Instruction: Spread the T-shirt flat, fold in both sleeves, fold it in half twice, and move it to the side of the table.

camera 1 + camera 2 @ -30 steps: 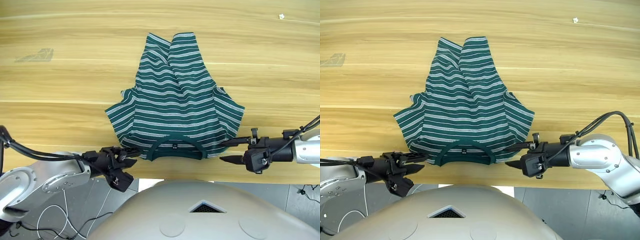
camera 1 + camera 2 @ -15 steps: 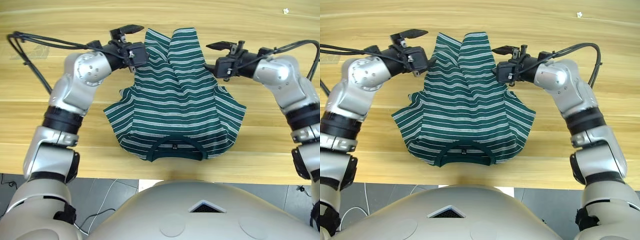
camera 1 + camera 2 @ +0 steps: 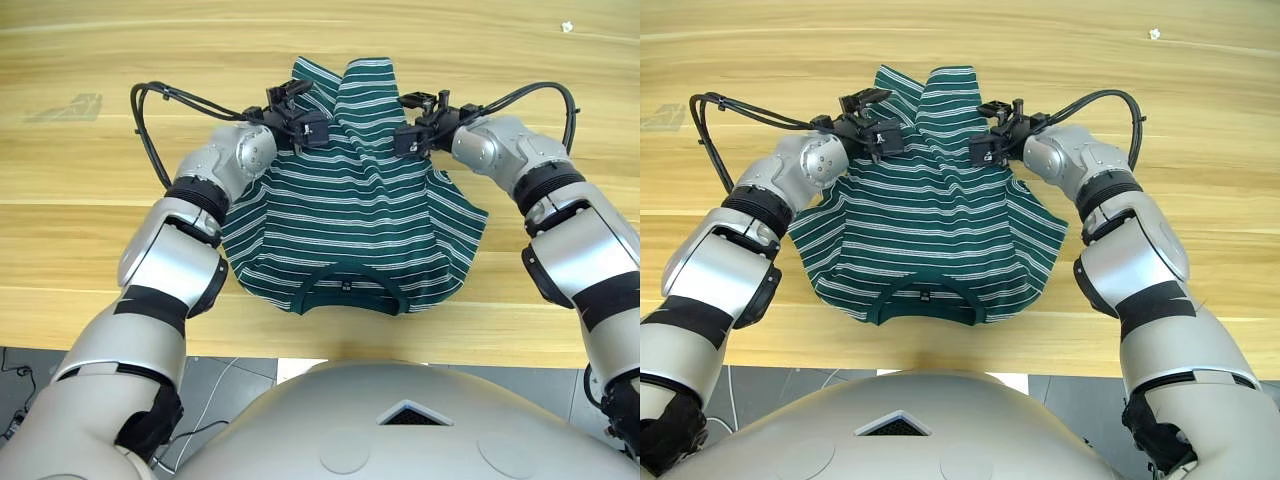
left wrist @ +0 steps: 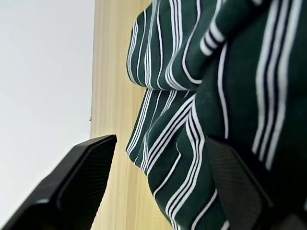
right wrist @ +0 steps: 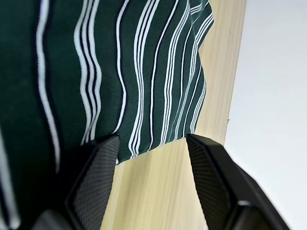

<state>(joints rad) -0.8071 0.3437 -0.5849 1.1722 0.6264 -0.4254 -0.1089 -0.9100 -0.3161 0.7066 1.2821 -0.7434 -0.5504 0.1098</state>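
A dark green T-shirt [image 3: 350, 210] with white stripes lies bunched on the wooden table [image 3: 120, 200], collar towards me and hem end rumpled into upright folds at the far side. My left gripper [image 3: 299, 112] is at the far left fold, open, with striped cloth [image 4: 192, 96] lying between its fingers [image 4: 81, 182]. My right gripper [image 3: 418, 122] is at the far right fold, open too, and the cloth's edge [image 5: 158, 86] reaches between its fingers [image 5: 211, 182]. Both sleeves stick out at the sides near the collar.
A small white scrap [image 3: 566, 29] lies at the far right of the table and a grey mark [image 3: 68, 110] at the far left. Bare wood stretches on both sides of the shirt. The table's front edge [image 3: 560, 352] runs just below the collar.
Both arms swung from the near table edge beside the collar to the shirt's far end, then closed inward onto its upper folds. The shirt has hardly shifted.
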